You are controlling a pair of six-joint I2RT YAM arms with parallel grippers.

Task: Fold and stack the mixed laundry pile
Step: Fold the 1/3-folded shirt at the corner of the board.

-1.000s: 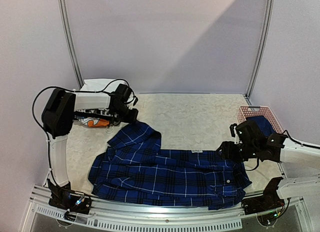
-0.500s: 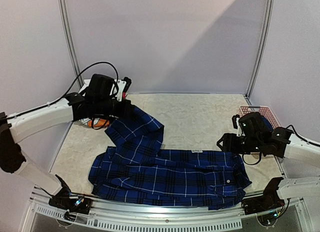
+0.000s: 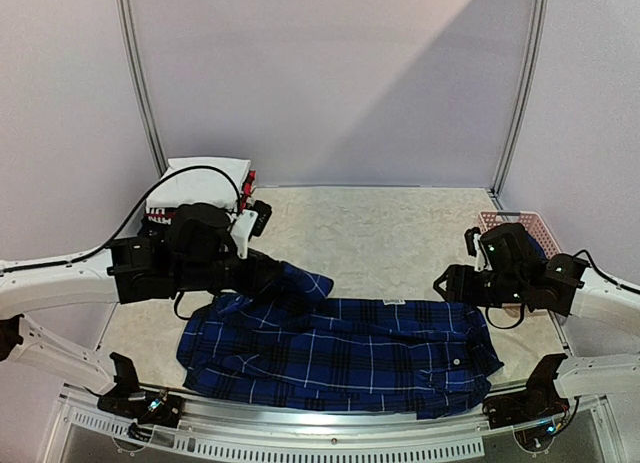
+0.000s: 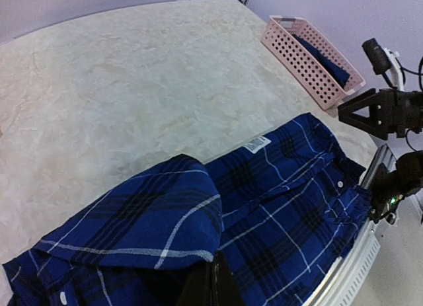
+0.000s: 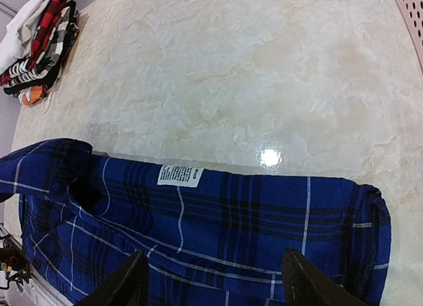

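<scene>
Left gripper (image 4: 213,285): jaws pressed together, pinching a sleeve of the plaid shirt (image 3: 340,353). We see that sleeve doubled over the shirt's left part. The shirt lies spread along the near edge of the worktop (image 3: 400,233). Right gripper (image 5: 215,269): jaws spread, above the shirt's right end, holding nothing. Far right, a navy garment (image 4: 325,58) sits inside the pink basket (image 3: 505,219).

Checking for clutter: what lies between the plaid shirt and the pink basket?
Only bare tabletop separates the plaid shirt from the pink basket, shown in the left wrist view.
</scene>
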